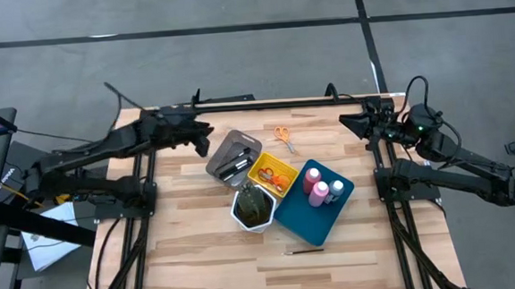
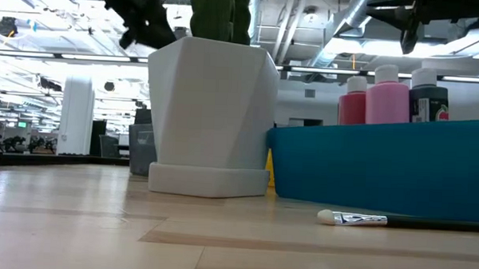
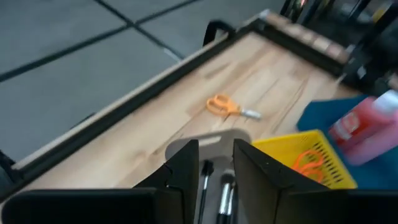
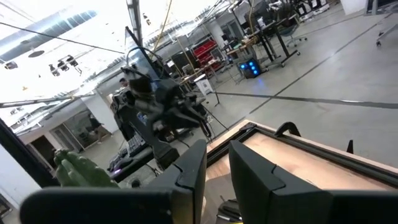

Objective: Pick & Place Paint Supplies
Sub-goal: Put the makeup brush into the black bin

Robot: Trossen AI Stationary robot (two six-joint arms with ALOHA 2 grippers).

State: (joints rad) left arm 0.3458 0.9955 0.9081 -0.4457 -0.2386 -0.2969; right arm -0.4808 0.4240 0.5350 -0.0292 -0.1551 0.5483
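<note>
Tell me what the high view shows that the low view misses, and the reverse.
Only the high view shows the orange scissors loose on the table and the grey tray. Only the low view shows the room behind the table. Both show the two grippers, the white pot, blue tray, pink bottles and the loose brush.

the right gripper [image 4: 216,163] fills the foreground, its two dark fingers [image 4: 193,167] standing close together with a narrow gap between them. past them lies a corner of the wooden table [image 4: 298,155] with its dark edge rail. farther off the left arm [image 4: 163,109] reaches out, blurred. a green plant [image 4: 81,169] shows at the side.
</note>
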